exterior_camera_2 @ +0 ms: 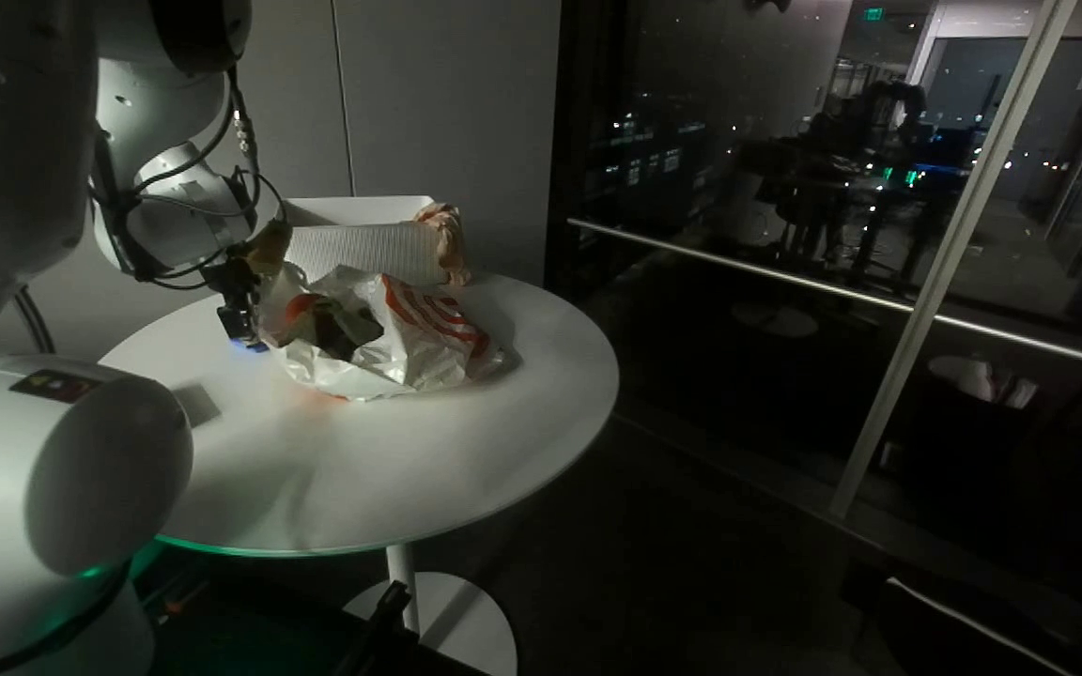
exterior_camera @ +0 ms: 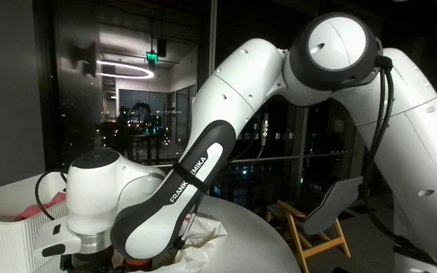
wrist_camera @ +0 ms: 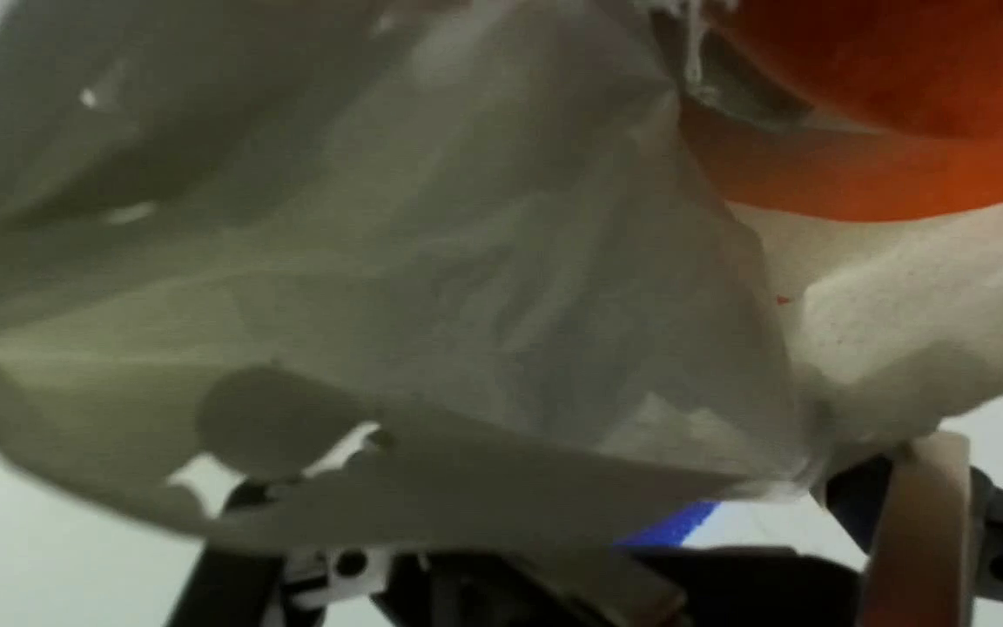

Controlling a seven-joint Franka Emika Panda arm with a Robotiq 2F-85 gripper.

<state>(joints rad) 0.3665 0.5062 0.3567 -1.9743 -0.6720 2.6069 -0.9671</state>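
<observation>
My gripper [exterior_camera_2: 240,319] is at the left side of a crumpled white plastic bag [exterior_camera_2: 419,352] with red print, low over the round table. In the wrist view the fingers [wrist_camera: 567,496] stand wide apart, with blue and white surface between them. The bag's film [wrist_camera: 467,287] drapes in front of the left finger and partly hides it; its edge lies against or close to the right fingertip. An orange rounded thing [wrist_camera: 893,78] lies in the bag's opening, and also shows in an exterior view [exterior_camera_2: 301,305]. A dark thing [exterior_camera_2: 344,329] lies beside it, unclear.
The round white table [exterior_camera_2: 363,479] bears the bag and a white ribbed bin [exterior_camera_2: 367,249] at the back. A pinkish cloth [exterior_camera_2: 447,239] hangs over the bin's edge. A grey wooden-legged chair [exterior_camera: 328,212] stands beyond the table. Cables run along the arm.
</observation>
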